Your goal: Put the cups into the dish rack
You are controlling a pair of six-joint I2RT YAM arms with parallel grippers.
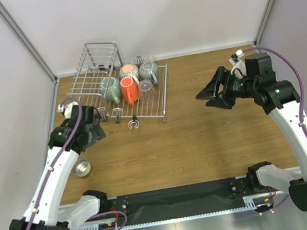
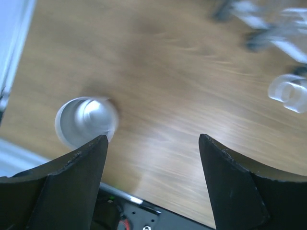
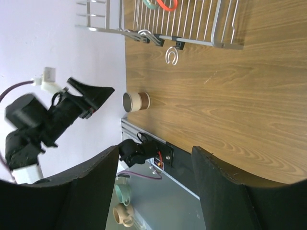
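Note:
The silver wire dish rack [image 1: 92, 81] stands at the back left and also shows in the right wrist view [image 3: 192, 24]. On its flat tray sit a teal mug [image 1: 110, 88], an orange-red mug [image 1: 128, 89], a pale ribbed cup [image 1: 128, 71], a grey mug [image 1: 149, 71] and a clear glass [image 1: 146, 87]. A cream-beige cup [image 1: 82, 169] stands alone on the table near the front left; it also shows in the left wrist view [image 2: 86, 120] and the right wrist view [image 3: 135, 101]. My left gripper [image 1: 93, 132] [image 2: 152, 143] is open and empty above the table, with that cup beside its left finger. My right gripper [image 1: 210, 98] [image 3: 156, 158] is open and empty, raised at the right.
A small clear C-shaped piece [image 1: 133, 124] [image 2: 290, 93] sticks out over the wooden table from the front edge of the rack. White walls close in the left, back and right. The metal base plate [image 1: 179, 196] with the arm mounts runs along the near edge.

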